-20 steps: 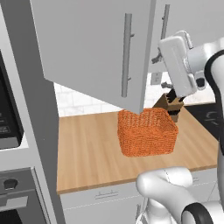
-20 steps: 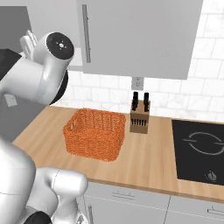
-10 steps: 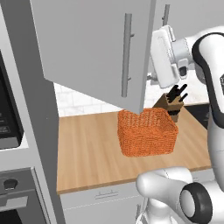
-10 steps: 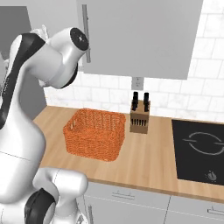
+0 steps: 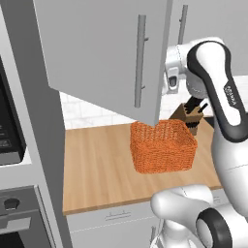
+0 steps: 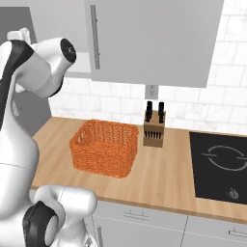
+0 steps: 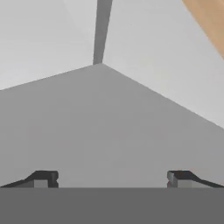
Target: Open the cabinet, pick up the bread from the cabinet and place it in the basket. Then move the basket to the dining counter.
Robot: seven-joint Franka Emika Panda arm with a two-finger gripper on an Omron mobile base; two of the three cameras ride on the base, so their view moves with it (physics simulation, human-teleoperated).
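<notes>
Behind cabinet (image 5: pixel 104 53) door, hand (unseen)

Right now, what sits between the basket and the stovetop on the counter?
In the right base view, a wooden knife block with dark handles stands between the basket and the black stovetop, back near the tiled wall; otherwise bare wood.

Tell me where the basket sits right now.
The basket sits on the wood counter, left of the knife block in the right base view, below the swung-open cabinet door.
</notes>
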